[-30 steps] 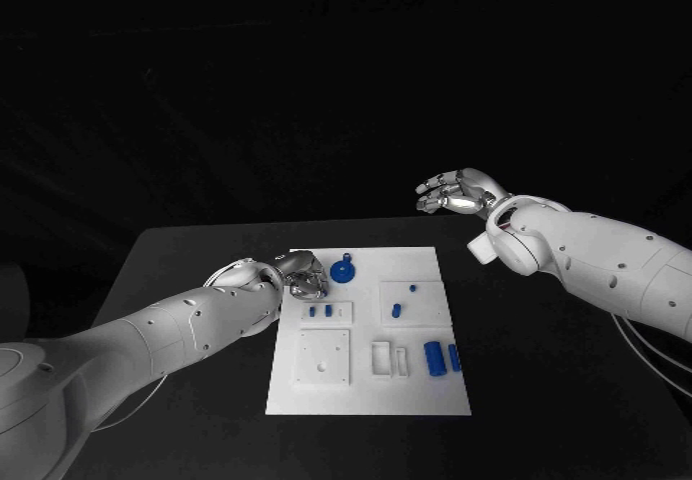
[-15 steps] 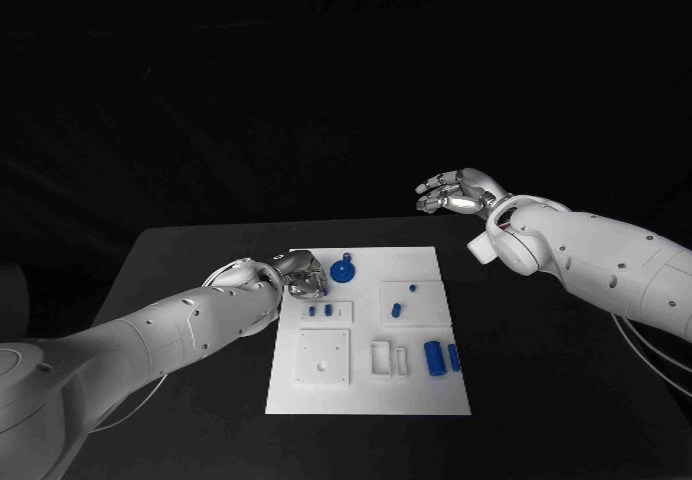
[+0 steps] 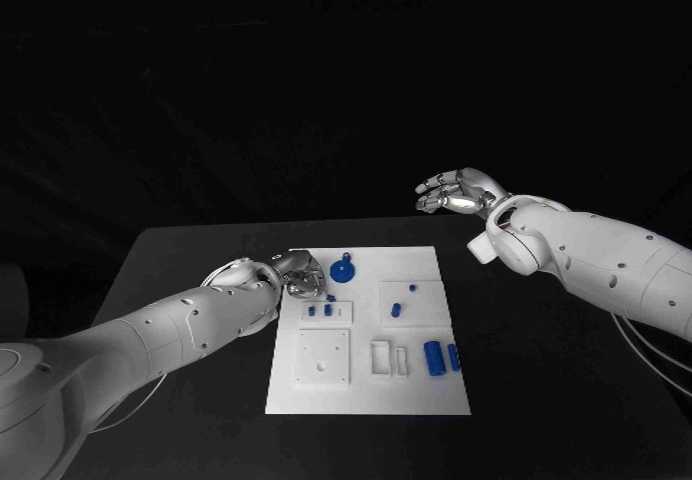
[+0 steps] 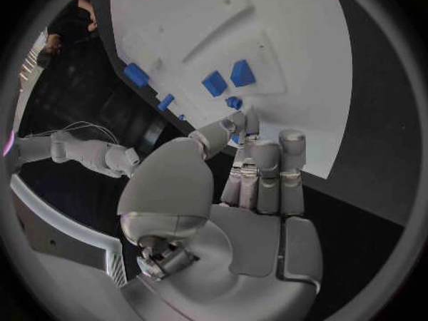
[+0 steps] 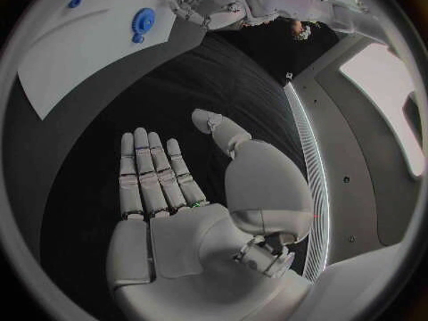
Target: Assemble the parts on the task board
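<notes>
The white task board [image 3: 418, 390] lies in the middle of the black table. My left hand [image 3: 299, 273] hovers over the board's upper left corner. A small blue part [image 3: 330, 297] [image 4: 234, 102] lies beside its fingertips, just above two short blue pegs [image 3: 319, 311] standing in the board. A blue gear [image 3: 342, 270] [image 5: 143, 21] lies right beside that hand. Two blue cylinders [image 3: 441, 357] lie near the board's right edge, and two small blue pegs [image 3: 404, 299] stand in a raised square. My right hand [image 3: 459, 192] [image 5: 170, 192] is raised beyond the table's far edge, fingers spread, holding nothing.
A white square block [image 3: 323, 355] and a white slotted block [image 3: 389, 358] stand on the board's near half. Bare black table [image 3: 188, 260] surrounds the board on all sides. My left hand [image 5: 210, 7] also appears in the right wrist view.
The small blue part has come into sight below my left fingertips, on the board. The right arm has not moved.
</notes>
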### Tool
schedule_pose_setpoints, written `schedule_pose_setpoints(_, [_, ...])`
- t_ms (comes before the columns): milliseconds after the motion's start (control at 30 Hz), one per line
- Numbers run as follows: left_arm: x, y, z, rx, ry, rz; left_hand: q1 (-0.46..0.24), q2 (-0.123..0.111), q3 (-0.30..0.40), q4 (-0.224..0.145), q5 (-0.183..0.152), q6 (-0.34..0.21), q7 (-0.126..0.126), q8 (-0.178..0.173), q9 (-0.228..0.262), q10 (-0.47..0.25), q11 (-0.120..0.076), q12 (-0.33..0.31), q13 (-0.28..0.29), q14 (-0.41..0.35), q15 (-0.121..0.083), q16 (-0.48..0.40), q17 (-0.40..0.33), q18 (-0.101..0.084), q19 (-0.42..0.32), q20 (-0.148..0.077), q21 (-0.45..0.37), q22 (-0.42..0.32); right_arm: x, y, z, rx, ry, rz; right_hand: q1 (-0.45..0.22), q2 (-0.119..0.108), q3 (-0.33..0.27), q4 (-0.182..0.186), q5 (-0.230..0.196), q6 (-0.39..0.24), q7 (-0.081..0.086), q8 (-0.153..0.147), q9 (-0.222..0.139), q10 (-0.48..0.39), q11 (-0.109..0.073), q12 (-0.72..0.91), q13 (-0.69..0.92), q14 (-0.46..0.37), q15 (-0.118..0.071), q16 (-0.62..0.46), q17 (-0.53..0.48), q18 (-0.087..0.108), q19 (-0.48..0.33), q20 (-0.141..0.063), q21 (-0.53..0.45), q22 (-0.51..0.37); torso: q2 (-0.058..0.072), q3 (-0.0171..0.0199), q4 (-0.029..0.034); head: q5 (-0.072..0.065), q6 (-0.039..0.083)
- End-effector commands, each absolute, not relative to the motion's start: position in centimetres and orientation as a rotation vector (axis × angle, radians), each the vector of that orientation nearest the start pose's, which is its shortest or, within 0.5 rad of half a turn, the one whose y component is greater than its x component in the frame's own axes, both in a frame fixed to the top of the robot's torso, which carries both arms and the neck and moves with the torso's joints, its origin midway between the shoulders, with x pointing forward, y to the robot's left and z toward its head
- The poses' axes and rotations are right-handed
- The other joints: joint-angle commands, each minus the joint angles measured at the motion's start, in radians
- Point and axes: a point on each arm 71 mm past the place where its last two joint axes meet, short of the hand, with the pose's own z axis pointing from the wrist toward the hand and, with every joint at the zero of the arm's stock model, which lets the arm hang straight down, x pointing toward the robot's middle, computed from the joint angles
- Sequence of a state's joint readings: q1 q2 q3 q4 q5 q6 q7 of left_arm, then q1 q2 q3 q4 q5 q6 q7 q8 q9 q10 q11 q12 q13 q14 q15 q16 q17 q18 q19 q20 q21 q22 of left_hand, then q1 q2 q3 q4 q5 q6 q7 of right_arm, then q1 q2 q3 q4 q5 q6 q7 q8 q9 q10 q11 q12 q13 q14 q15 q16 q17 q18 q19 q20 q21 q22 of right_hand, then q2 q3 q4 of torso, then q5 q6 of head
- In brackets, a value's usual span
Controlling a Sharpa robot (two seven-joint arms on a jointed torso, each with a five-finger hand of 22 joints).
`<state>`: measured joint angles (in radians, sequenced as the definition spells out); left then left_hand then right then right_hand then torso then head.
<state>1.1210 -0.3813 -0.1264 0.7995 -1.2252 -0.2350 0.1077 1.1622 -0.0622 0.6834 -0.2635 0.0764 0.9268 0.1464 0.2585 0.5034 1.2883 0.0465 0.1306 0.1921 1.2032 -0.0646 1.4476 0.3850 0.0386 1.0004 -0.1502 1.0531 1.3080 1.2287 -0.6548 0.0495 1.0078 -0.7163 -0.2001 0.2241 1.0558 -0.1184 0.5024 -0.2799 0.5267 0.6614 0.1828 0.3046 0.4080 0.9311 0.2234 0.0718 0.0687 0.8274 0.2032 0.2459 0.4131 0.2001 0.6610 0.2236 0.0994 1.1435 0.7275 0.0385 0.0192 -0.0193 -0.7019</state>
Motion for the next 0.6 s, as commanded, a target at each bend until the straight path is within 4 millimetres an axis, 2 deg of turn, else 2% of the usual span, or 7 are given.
schedule_pose_setpoints(33, [55.92, 16.29, -28.9, 0.013, 1.857, -0.65, 0.005, -0.008, -0.001, -0.007, -0.003, -0.006, 0.0, -0.004, -0.001, -0.001, 0.004, -0.004, 0.001, -0.004, 0.002, -0.003, -0.001, 0.1, 0.001, -0.009, -0.003, 0.004, 57.93, -25.93, -16.64, 0.512, 1.566, 1.031, -0.008, 0.003, -0.005, -0.002, 0.006, 0.007, 0.029, 0.005, -0.002, -0.006, 0.0, -0.005, -0.001, -0.01, 0.0, -0.001, -0.002, 0.008, -0.006, 0.003, -0.007, 0.002, 0.0, 0.0001, -0.0001, -0.001, 0.0])
schedule_pose_setpoints(433, [56.01, 16.7, -28.76, 0.002, 1.84, -0.651, 0.006, -0.01, -0.001, -0.008, -0.006, -0.008, 0.001, -0.004, -0.002, -0.001, 0.005, -0.005, 0.002, -0.004, 0.002, -0.003, -0.001, 0.101, 0.001, -0.009, -0.002, 0.004, 57.92, -26.05, -16.64, 0.513, 1.566, 1.029, -0.008, 0.004, -0.005, -0.002, 0.005, 0.007, 0.029, 0.005, -0.002, -0.006, 0.0, -0.005, -0.001, -0.01, 0.0, -0.001, -0.002, 0.008, -0.005, 0.003, -0.007, 0.002, 0.0, 0.0, 0.0003, -0.002, 0.001])
schedule_pose_setpoints(500, [56.0, 16.87, -28.59, -0.008, 1.824, -0.664, 0.004, -0.019, -0.004, -0.01, -0.008, -0.009, 0.002, -0.003, -0.003, -0.004, 0.006, -0.007, 0.002, -0.006, 0.004, -0.004, -0.001, 0.1, 0.0, -0.008, -0.002, 0.004, 57.92, -26.14, -16.64, 0.514, 1.565, 1.027, -0.008, 0.004, -0.005, -0.002, 0.005, 0.007, 0.029, 0.005, -0.002, -0.006, 0.0, -0.005, -0.001, -0.01, 0.0, -0.001, -0.002, 0.008, -0.005, 0.003, -0.008, 0.002, -0.001, 0.0003, 0.0012, -0.002, 0.002])
schedule_pose_setpoints(600, [55.98, 16.96, -28.29, -0.012, 1.805, -0.679, -0.011, -0.045, -0.019, -0.012, -0.01, -0.005, 0.001, 0.002, -0.003, -0.022, 0.012, -0.019, 0.0, -0.02, 0.01, -0.012, -0.005, 0.098, -0.009, -0.004, -0.006, 0.004, 57.91, -26.21, -16.64, 0.515, 1.565, 1.026, -0.008, 0.004, -0.005, -0.002, 0.005, 0.007, 0.029, 0.005, -0.002, -0.006, 0.0, -0.005, -0.001, -0.01, 0.0, -0.001, -0.002, 0.008, -0.005, 0.003, -0.008, 0.002, -0.001, 0.0005, 0.0014, -0.003, 0.002])
